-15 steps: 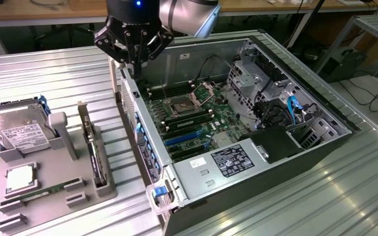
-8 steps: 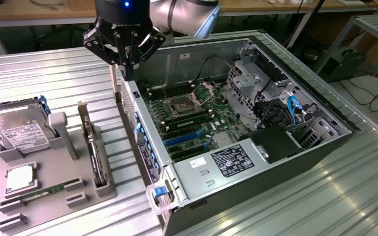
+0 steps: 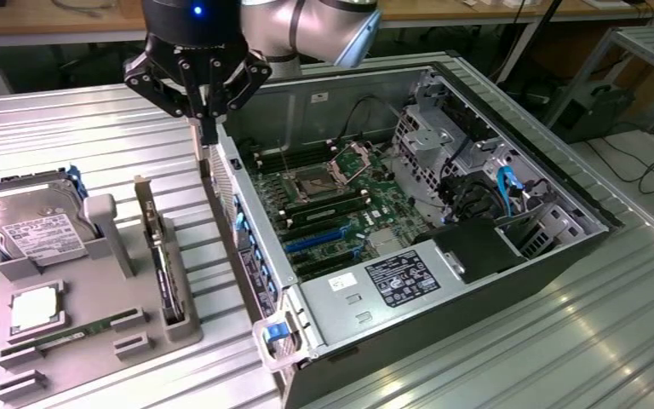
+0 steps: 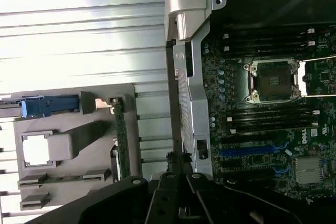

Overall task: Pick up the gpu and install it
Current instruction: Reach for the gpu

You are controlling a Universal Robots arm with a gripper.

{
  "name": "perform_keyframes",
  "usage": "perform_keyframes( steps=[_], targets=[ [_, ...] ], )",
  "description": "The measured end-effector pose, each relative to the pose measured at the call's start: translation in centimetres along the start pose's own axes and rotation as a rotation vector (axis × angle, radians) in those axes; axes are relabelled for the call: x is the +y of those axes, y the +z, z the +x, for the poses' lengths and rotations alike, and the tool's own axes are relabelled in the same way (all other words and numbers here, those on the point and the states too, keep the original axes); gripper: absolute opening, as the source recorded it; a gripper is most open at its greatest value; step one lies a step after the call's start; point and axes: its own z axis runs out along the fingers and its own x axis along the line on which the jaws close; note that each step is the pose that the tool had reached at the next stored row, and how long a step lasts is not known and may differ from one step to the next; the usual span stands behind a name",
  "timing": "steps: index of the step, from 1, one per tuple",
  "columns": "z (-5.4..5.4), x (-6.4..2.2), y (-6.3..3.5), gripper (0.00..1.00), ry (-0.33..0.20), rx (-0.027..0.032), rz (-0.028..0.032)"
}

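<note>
The gpu (image 3: 163, 260) stands on its long edge in a slot of the grey parts holder (image 3: 100, 281), its silver bracket end pointing away from the table's front. In the wrist view the gpu (image 4: 122, 140) appears edge-on as a thin green strip. My gripper (image 3: 207, 129) hangs above the table beside the rear wall of the open computer case (image 3: 248, 247), well above and beyond the gpu. Its fingers are shut with nothing between them. In the wrist view the gripper (image 4: 178, 158) sits over that case wall.
The case lies open with its motherboard (image 3: 339, 200) and blue expansion slots (image 3: 316, 240) exposed. The holder also carries a silver hard drive (image 3: 34, 232), a processor (image 3: 34, 308) and a RAM stick (image 3: 71, 335). Ribbed metal tabletop (image 3: 88, 136) surrounds everything.
</note>
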Motion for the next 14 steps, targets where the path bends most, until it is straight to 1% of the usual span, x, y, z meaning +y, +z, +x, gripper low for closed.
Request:
perform_keyframes(
  steps=[7, 12, 14],
  targets=[
    [1.5, -0.52, -0.06, 0.11, 0.0, 0.0, 0.0001],
    [2.8, -1.16, -0.12, 0.11, 0.0, 0.0, 0.0],
    [3.5, -1.58, -0.15, 0.11, 0.0, -0.0001, -0.0001]
  ],
)
